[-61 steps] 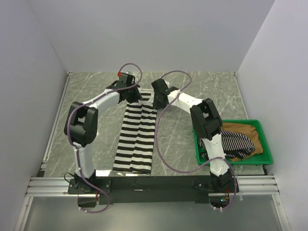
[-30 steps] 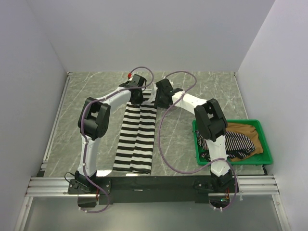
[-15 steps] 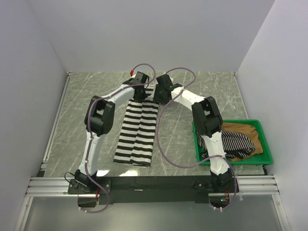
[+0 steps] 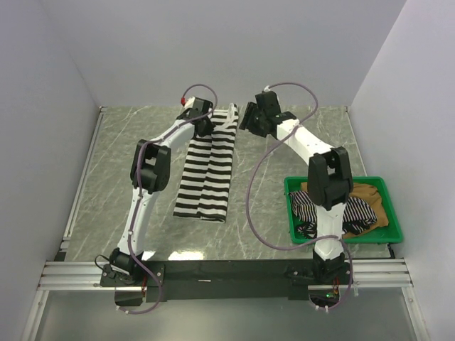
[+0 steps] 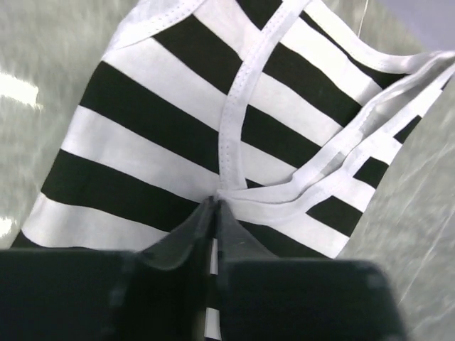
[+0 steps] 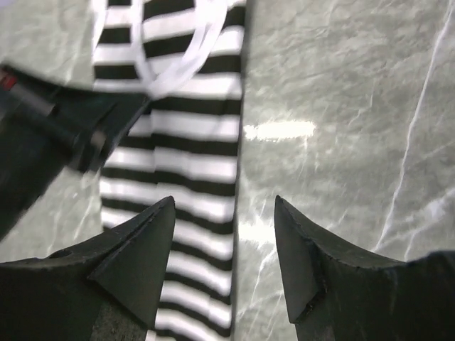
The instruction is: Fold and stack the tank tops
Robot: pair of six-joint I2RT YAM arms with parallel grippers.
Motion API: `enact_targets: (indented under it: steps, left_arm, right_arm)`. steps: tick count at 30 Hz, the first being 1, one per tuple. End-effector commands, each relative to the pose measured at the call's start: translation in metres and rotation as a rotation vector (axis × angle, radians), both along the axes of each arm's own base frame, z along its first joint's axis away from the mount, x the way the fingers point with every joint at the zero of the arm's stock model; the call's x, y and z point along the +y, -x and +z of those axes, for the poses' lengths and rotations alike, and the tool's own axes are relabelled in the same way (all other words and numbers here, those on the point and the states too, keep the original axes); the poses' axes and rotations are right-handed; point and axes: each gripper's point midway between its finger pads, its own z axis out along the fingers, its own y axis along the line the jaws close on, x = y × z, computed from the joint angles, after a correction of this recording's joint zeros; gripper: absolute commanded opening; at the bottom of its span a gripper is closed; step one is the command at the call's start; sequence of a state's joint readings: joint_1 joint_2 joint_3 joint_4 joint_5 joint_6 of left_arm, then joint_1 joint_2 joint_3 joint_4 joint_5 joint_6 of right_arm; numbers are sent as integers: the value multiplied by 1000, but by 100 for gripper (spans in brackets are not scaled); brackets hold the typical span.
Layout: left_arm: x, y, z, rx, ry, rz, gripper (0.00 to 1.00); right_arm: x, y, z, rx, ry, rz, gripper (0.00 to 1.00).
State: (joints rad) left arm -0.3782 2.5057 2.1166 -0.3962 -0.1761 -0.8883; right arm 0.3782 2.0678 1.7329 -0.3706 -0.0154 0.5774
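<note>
Left hand (image 5: 215, 204) pinches the striped tank top (image 5: 160, 121) by its strap; right hand (image 6: 225, 207), spread, hovers beside it.

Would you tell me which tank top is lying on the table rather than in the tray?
The black-and-white striped top, stretched out lengthwise; the pinstriped top and tan top are bunched in the green tray.

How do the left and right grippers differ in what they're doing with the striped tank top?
The left gripper has its jaws shut; the right gripper has them wide open. The left gripper pinches the striped tank top at its white straps; the right gripper holds nothing, above the cloth's edge. Both sit at the top's far, strap end.
</note>
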Motion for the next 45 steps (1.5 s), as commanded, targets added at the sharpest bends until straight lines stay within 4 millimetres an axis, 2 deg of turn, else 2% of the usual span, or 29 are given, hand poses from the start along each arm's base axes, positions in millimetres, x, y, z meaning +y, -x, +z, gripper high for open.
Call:
enact_targets:
  steps: [1,2,3,4,6,7,8,9,10,12,13,14,15,16,17,18,21,22,24,25,27,28,30,34,45]
  left_arm:
    - [-5,-33,21,-100,139,27,14]
    - [-4,-40,30,-131,163,12,17]
    - [-7,-43,39,-161,182,-9,20]
    - [-12,-47,61,-217,204,-40,28]
    - [-14,-48,89,-286,220,-82,36]
    - [-13,-42,114,-332,213,-100,43]
    - [-12,-38,131,-366,217,-106,45]
    - [-13,-30,144,-378,224,-121,47]
    - [-7,-9,164,-390,219,-128,50]
    - [1,16,178,-397,193,-104,53]
    - [12,44,183,-371,184,-80,52]
    - [19,61,178,-337,171,-59,50]
    - [28,82,167,-284,138,-28,49]
    - [43,118,157,-229,120,1,46]
    - [52,139,149,-193,103,25,45]
    - [70,178,133,-145,84,53,33]
    - [88,232,112,-101,87,60,33]
    - [101,261,100,-73,84,75,33]
    - [106,286,88,-54,90,71,35]
    - [109,305,77,-37,106,64,38]
    - [112,325,59,1,113,55,42]
    - [113,330,60,-5,124,61,43]
    - [118,344,47,32,105,66,47]
    - [132,361,25,58,91,117,50]
    - [135,361,4,74,40,100,52]
  right_arm:
    - [4,21,11,-10,-17,48,65]
    - [1,25,20,-25,-19,43,65]
    - [-1,30,19,-23,-18,43,65]
    - [-3,41,7,4,-7,45,65]
    - [-5,53,15,-11,-13,48,65]
    - [-4,66,3,18,-3,55,65]
    - [-3,71,5,10,-3,56,65]
    - [-1,80,12,-2,-6,60,65]
    - [-1,92,1,25,-1,58,65]
    - [15,116,6,20,-5,96,65]
    - [14,129,-4,45,20,85,65]
    - [15,139,-7,43,51,75,65]
    - [28,156,-4,35,57,102,65]
    - [30,172,-17,70,62,94,65]
    - [34,182,-21,74,56,100,63]
    - [39,201,-31,97,43,106,62]
    - [42,226,-41,114,19,104,61]
    - [44,243,-53,140,18,110,61]
    - [52,256,-57,133,-8,118,61]
    - [57,269,-65,153,-17,120,61]
    - [65,276,-71,171,-46,109,61]
    - [66,281,-77,182,-50,109,60]
    - [74,286,-80,190,-89,95,59]
    - [79,291,-89,205,-126,53,58]
    - [88,291,-106,232,-137,32,49]
